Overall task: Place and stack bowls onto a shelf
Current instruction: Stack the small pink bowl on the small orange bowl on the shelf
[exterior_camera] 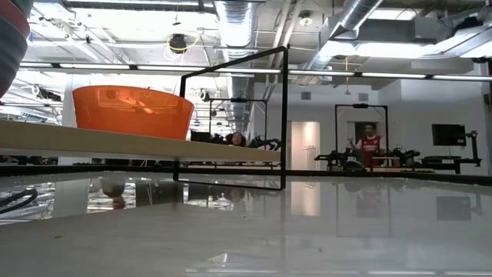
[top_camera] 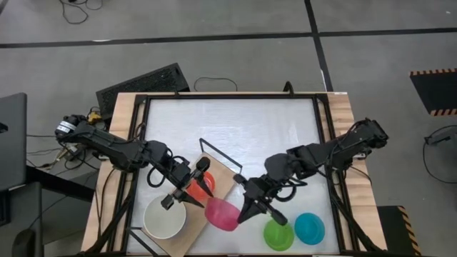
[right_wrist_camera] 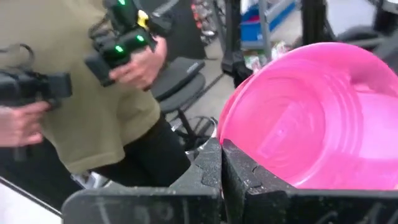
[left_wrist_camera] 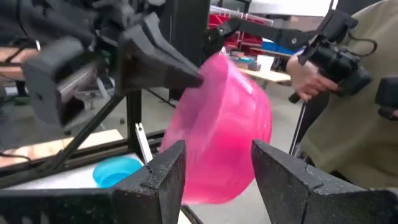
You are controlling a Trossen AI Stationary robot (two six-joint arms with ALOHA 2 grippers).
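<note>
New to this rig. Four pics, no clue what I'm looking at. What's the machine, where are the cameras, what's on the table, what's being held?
Two dark robot arms work at a white table. One picture looks straight down, one sits at tabletop height, and one camera rides on each wrist.

The right pincer is shut on the rim of the magenta bowl, holding it tilted at the near end of the wooden shelf. The left pincer is open, hovering over the red bowl on that shelf.

On the table: a cream-white bowl, a lime green bowl and a cyan bowl. A person holding handheld controllers stands beside the table.
</note>
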